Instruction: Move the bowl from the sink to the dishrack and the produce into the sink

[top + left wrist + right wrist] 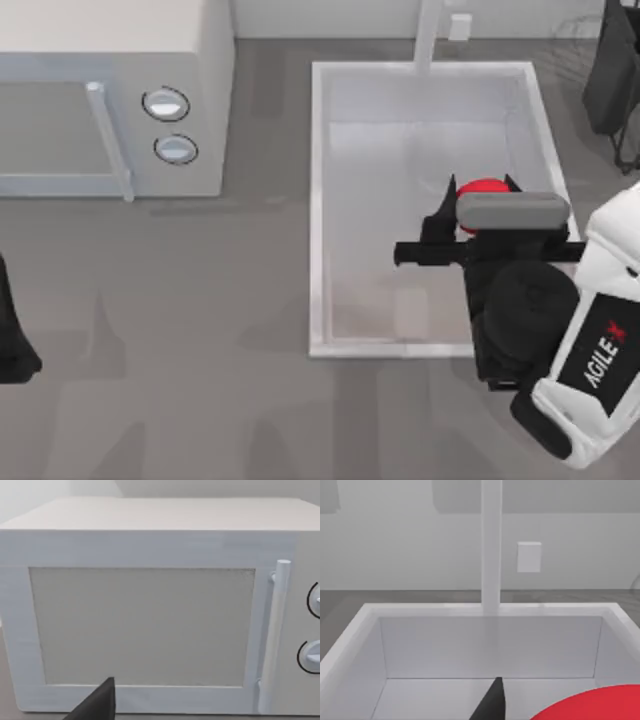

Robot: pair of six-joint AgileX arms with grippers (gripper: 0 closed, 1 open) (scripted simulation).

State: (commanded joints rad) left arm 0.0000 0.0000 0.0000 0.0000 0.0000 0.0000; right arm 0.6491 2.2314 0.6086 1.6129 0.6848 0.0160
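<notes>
Grey table (200, 330): white microwave (110, 95) at left rear; white sink (318, 200) centre-right, faucet (430, 35) at its far side; right end effector (478, 192) over sink, red produce (483, 189) between its fingers.

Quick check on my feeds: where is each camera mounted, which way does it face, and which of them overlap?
Top: above the table, looking down on microwave, sink, right pincer over red produce; left arm parked at the left edge.
Left wrist: faces the microwave door; one dark fingertip shows.
Right wrist: looks into the sink toward the faucet; fingertip, produce.
Shared: top and right wrist, sink and produce.
</notes>
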